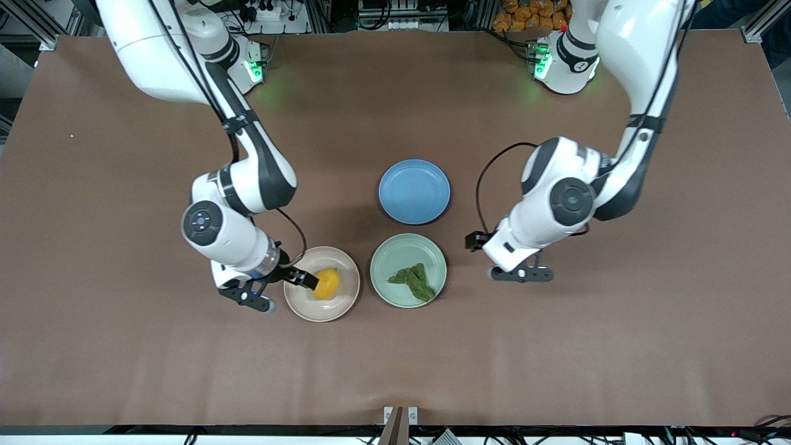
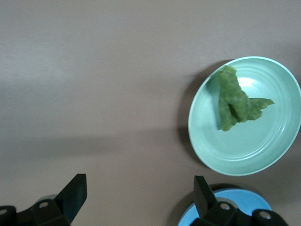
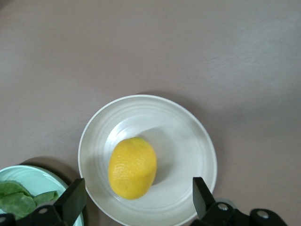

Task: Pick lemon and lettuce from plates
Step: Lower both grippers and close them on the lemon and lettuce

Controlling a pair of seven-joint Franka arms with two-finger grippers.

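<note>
Two plates matter to us, and both sit low in the middle of the front view. Lowest is the beige plate, with the lemon resting on its centre. Level with it, toward the left arm's end of the table, the mint green plate carries the lettuce on the part of the plate closer to the front camera. Higher in the frame, farther from that camera, lies a blue plate with nothing on it.

We judge the lemon firm, rounded and smooth-skinned, light enough for one gripper but apt to roll or slip; we would take it across its narrow middle, with one finger on each long side. We judge the lettuce limp, thin and almost weightless. It looks folded into a ridge in the left wrist view, and that raised fold is where we would pinch, coming low toward the plate.

We see the right gripper at lower left of centre, hovering over the beige plate at the right arm's end, its fingers spread wide and nothing between them. Its arm comes down from the upper left and bends sharply at the elbow. In its wrist view the lemon lies between the two fingertips.

We find the left gripper right of centre over bare table beside the mint green plate, fingers wide apart and empty, its arm folding down from the upper right.
</note>
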